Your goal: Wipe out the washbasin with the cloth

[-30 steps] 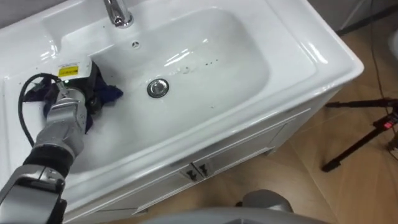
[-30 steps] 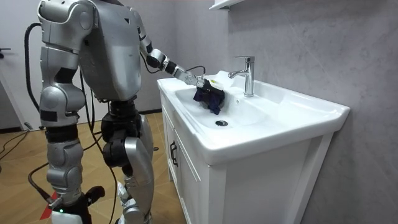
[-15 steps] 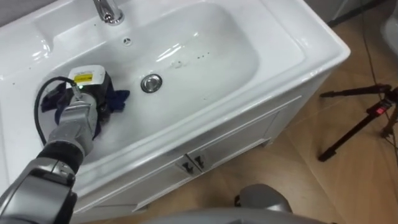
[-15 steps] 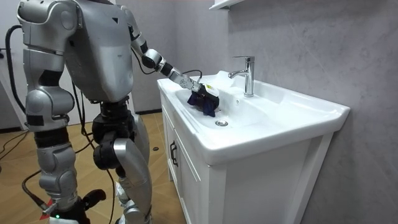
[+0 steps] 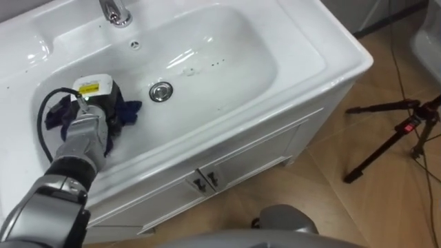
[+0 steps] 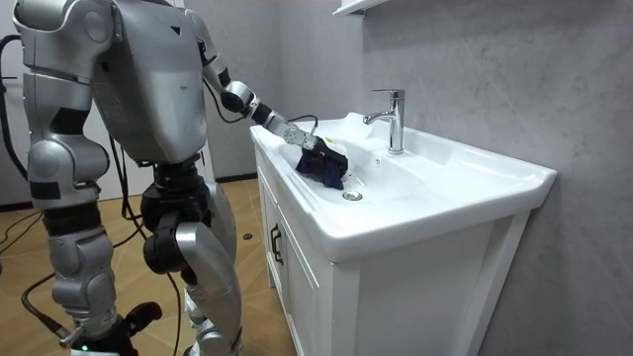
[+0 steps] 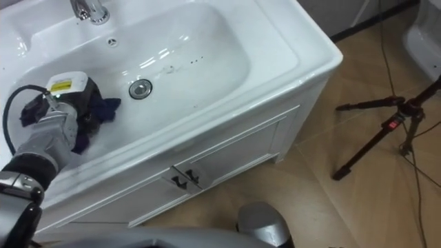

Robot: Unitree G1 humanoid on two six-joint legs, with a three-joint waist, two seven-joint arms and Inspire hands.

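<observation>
The white basin [image 5: 303, 49] lies below me, with its drain [image 5: 160, 91] in the middle and a chrome faucet [image 5: 112, 9] at the back. A dark blue cloth [image 5: 129, 112] lies on the basin's left slope, just left of the drain. My left hand [image 5: 91, 118] is on the cloth with its fingers curled into it and its back up. In the room view the hand [image 6: 297, 138] and cloth [image 6: 322, 164] press inside the bowl near the front rim. My right hand [image 6: 87, 302] hangs low at my side, at the room view's left.
White cabinet doors [image 5: 227, 169] with small handles sit under the basin, above a wooden floor. A black tripod [image 5: 386, 134] stands on the floor to my right. A grey wall [image 6: 495, 69] rises behind the faucet [image 6: 394, 119].
My left hand has slid the cloth down the basin's left slope toward the front rim. In the room view my body has shifted toward that view's left, and the eye view has shifted too.
</observation>
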